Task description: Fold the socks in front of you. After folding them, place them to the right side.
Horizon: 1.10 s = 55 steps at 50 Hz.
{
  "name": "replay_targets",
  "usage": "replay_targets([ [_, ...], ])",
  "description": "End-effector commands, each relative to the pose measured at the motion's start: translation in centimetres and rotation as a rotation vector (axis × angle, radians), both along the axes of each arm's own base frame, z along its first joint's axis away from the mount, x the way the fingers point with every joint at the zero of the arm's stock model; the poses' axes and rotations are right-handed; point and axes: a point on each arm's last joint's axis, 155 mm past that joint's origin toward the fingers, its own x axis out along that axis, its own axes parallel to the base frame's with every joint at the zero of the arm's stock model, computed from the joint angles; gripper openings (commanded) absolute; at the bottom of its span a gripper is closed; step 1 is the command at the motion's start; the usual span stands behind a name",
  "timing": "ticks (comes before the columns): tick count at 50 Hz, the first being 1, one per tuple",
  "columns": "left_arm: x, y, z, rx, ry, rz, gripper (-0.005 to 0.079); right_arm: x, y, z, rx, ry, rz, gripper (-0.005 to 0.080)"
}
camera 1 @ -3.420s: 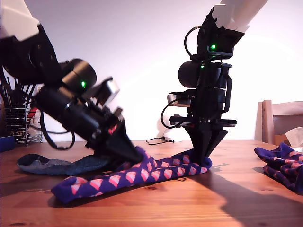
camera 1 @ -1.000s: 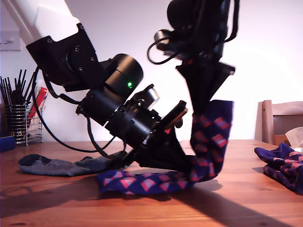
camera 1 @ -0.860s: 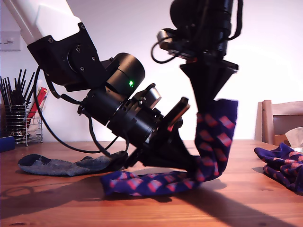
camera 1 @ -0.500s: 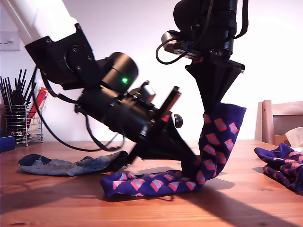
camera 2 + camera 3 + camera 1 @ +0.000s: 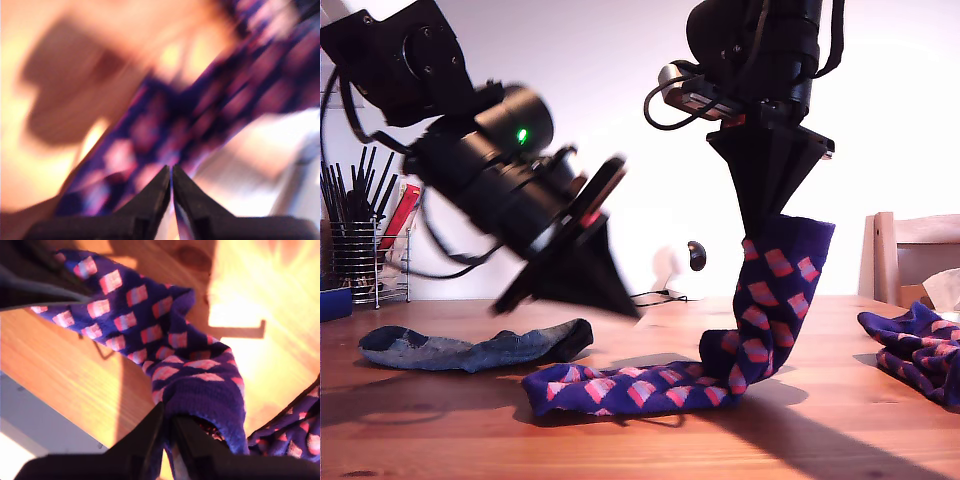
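Two socks lie loose near me, and one checked sock [image 5: 757,300] is half off the worktop [image 5: 820,440]. My second gripper [image 5: 763,225] hangs straight above that sock, its jaws pinching the open cuff. The upper part stands nearly upright from the cuff, while the toe end lies flat along the wood, away from the bend and towards the exterior view's left. I judge the cuff is held high so it can be carried over the flat half and laid down to make the fold.

My first gripper [image 5: 618,303] hovers above the toe end of that sock, clear of the fabric and tilted down towards it. Its wrist view is blurred, but the jaws look pressed together with nothing between them. From there it seems placed to pin the flat half if the fold needs an anchor.

A plain grey-blue sock [image 5: 470,350] rests flat just beyond the checked sock's toe end, not yet folded. Another checked sock [image 5: 910,350] sits bunched well apart from the held sock, towards the exterior view's right, which I take to be the place for finished ones.
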Motion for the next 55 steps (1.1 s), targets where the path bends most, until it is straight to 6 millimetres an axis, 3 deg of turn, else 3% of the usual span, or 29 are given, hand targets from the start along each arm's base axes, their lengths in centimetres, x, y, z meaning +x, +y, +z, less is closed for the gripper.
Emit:
replay_targets([
  [1,-0.3,0.5,-1.1,0.044,-0.005,-0.02,-0.0022,-0.3,0.4,0.1,0.018,0.005,0.016,-0.0013],
  [13,0.0,2.5,-2.7,0.181,-0.035,0.006,-0.0022,-0.6,0.9,0.2,0.044,0.016,0.03,-0.0013],
  [24,0.9,3.0,-4.4,0.23,-0.068,0.01,-0.0022,-0.8,0.8,0.2,0.04,0.027,0.032,-0.0013],
  [32,1.8,2.3,-5.9,0.218,-0.107,-0.019,-0.0021,-0.9,0.8,0.2,0.04,0.03,0.033,-0.0013],
  [42,3.4,0.6,-4.5,0.139,-0.201,-0.041,-0.0022,-1.2,1.3,0.4,0.071,0.045,0.036,-0.0013],
  [55,2.5,-2.2,-3.3,0.057,-0.232,-0.099,-0.0022,-1.7,2.8,0.8,0.096,0.026,0.072,-0.0013],
])
